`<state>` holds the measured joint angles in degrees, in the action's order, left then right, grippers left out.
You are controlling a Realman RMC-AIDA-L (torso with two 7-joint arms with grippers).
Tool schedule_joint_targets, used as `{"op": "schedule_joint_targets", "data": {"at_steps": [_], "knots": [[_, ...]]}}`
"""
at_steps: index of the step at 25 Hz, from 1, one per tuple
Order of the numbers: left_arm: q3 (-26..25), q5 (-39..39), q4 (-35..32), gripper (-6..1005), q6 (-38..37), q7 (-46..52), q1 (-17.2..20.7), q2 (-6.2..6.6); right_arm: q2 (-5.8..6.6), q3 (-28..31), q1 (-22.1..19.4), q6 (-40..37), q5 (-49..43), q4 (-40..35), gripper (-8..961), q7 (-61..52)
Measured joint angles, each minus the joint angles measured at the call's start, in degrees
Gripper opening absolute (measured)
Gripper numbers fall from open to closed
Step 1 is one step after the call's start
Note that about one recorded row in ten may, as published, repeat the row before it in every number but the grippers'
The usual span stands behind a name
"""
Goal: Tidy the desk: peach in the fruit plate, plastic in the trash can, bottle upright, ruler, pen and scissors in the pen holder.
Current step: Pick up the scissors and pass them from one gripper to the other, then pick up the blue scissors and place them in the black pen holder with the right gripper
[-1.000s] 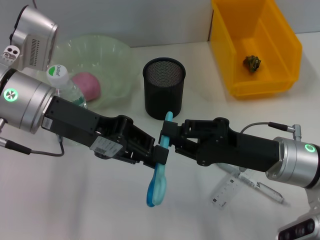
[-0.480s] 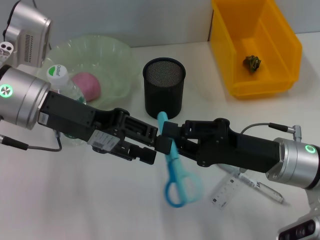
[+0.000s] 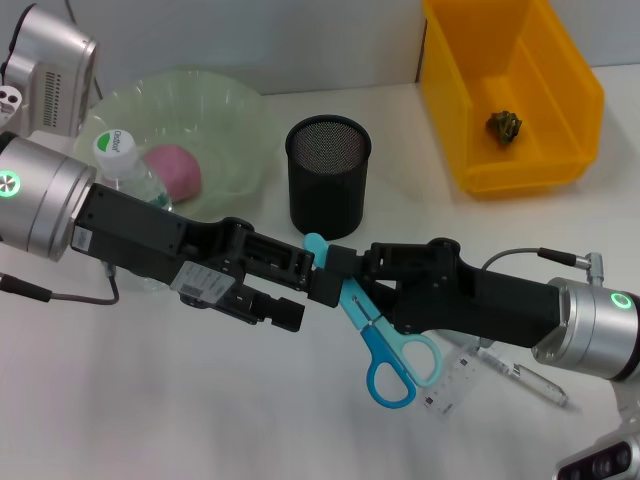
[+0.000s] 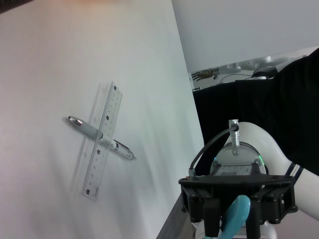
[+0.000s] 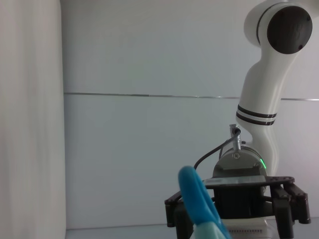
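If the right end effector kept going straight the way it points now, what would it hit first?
Most likely the left end effector, facing it just beyond the light-blue plastic-handled scissors that the right end effector grips, though their relative height is unclear.

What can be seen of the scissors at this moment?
The scissors have blue and pale turquoise handles that look like plastic, with two finger loops and a rounded turquoise tip. They are held off the desk, tilted, tip up toward the black mesh pen holder and loops hanging lower toward the ruler. The right gripper clamps them near mid-length. The left gripper sits right beside the tip; whether it touches them is unclear. The blades are hidden.
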<state>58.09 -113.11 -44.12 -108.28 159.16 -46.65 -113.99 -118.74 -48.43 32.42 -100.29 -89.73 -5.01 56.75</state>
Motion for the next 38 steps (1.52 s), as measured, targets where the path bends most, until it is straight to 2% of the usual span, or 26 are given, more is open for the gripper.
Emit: {"op": "schedule_joint_targets", "data": {"at_steps": [10,16,26,35,38], "knots": [[0.0,0.0,0.0,738,0.0,0.1,0.1,0.07,0.01,0.3,-0.6,0.2,0.0,0.0,165,-0.6],[-0.9,-0.1,-0.4,737,0.2,0.0,1.1,0.51,-0.03,1.2,-0.8,0.2,0.5,0.1,80,-3.3],[-6.9,-1.8,-0.5,736,0.8,-4.8,2.7,1.77,-0.55,12.5,-0.7,0.0,0.6,0.1,80,-22.1],[-7.0,-1.8,-0.7,735,1.0,-11.2,4.5,2.12,-0.78,26.8,2.4,1.9,0.8,3.2,80,-42.5],[-6.9,-1.8,-0.8,735,1.1,-12.3,4.8,2.20,-0.79,29.0,3.4,3.7,0.8,4.0,80,-46.7]]}}
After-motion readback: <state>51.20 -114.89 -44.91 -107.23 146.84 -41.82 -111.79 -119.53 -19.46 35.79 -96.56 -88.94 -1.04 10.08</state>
